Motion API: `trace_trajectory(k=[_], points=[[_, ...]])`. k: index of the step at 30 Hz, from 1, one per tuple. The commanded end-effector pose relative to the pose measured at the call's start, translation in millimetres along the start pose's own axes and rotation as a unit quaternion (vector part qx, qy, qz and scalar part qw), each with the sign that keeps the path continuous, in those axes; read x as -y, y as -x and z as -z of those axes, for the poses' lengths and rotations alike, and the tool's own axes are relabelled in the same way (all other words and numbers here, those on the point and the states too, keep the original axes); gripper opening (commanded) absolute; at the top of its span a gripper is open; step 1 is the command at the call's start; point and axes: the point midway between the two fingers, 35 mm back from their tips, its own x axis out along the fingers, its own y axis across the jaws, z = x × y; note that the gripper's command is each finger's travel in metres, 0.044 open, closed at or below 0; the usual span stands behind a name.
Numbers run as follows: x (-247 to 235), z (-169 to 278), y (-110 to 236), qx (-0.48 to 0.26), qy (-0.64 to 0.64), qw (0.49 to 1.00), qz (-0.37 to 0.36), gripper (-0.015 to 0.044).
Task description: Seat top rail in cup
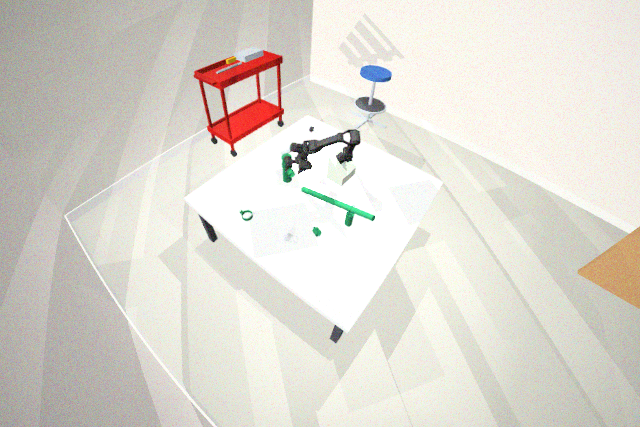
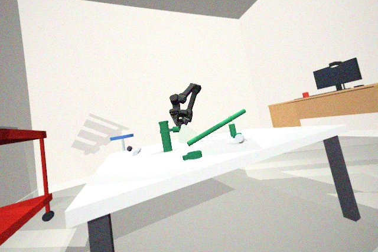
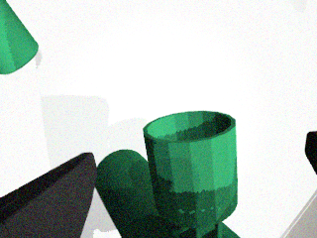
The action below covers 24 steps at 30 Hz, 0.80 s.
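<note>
The big green post (image 1: 283, 170) (image 2: 165, 137) (image 3: 129, 192) stands upright at the back of the white table (image 1: 330, 288) (image 2: 146, 179). Its rail-end cup (image 2: 175, 128) (image 3: 192, 155) hangs near the post's top, mouth empty. My gripper (image 1: 300, 161) (image 2: 182, 121) (image 3: 200, 153) is open, right at the cup, which shows between the spread fingers. The green rail (image 1: 336, 202) (image 2: 217, 127) slants up through the loop cap on the small post (image 1: 349, 217) (image 2: 232, 130). Its low cut end (image 1: 305, 189) (image 2: 189, 143) (image 3: 14, 43) rests near the table, apart from the cup.
A pale wedge block (image 1: 341, 172) (image 2: 186, 134) stands beside the big post. A loose green ring (image 1: 243, 211) (image 2: 192, 155) and a small green piece (image 1: 316, 230) lie on the table. A red cart (image 1: 240, 96) (image 2: 18, 139), a blue stool (image 1: 374, 73) and a desk (image 2: 320, 105) stand around.
</note>
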Motion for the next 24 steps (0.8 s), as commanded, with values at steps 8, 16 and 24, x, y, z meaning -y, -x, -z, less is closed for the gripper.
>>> trace_trajectory(k=[8,16,24], points=[[0,0,-18,-0.002,0.0,1.0,-0.001,0.044],[-1,-1,-31,-0.001,0.0,1.0,0.0,0.044],[-3,-1,-43,0.0,0.0,1.0,0.0,0.0414]])
